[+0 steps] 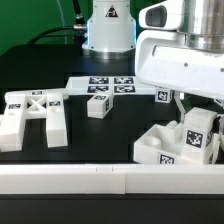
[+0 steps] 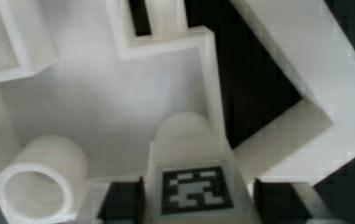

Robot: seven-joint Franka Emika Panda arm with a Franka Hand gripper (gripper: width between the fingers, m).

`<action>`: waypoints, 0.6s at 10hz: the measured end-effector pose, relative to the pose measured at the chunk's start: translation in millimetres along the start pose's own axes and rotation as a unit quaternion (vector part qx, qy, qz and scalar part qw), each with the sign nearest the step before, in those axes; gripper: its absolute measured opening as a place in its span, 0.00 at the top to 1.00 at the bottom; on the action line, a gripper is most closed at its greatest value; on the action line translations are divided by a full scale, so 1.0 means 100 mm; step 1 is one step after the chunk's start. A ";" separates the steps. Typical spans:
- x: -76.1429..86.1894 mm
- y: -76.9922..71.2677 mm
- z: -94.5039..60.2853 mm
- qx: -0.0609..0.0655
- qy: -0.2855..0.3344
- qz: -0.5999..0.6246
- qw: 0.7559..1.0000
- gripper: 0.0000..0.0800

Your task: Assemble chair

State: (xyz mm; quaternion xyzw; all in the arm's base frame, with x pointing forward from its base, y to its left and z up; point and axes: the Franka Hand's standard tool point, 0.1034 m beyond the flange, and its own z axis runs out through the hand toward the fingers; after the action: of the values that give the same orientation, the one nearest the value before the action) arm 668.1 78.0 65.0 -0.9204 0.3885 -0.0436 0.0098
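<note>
Matte white chunky plastic chair parts are seen: an X-braced frame [image 1: 33, 108] lies at the exterior view's left centre and a square seat block [image 1: 160, 150] at lower right. A tagged thick square leg [image 1: 198, 135] is clamped upright at that block by the narrowly closed two-finger gripper [image 2: 193, 200].

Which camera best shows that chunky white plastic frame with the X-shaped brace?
The exterior view: at the exterior view's left the matte white X-braced plastic frame lies whole, unobstructed. The wrist view shows only close-up white parts; no X-brace is recognisable there.
</note>
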 end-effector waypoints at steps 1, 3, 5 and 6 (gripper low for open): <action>0.00 0.00 0.00 0.000 0.000 -0.005 1.000 0.64; -0.01 -0.01 0.00 0.001 0.000 -0.006 1.000 0.28; -0.04 -0.03 -0.10 0.008 0.004 -0.042 0.999 0.21; -0.10 0.04 -0.19 0.008 0.001 -0.055 0.998 0.19</action>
State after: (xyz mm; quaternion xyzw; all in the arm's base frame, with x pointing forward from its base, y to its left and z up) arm 657.2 82.7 82.6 -0.9403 0.3366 -0.0483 0.0138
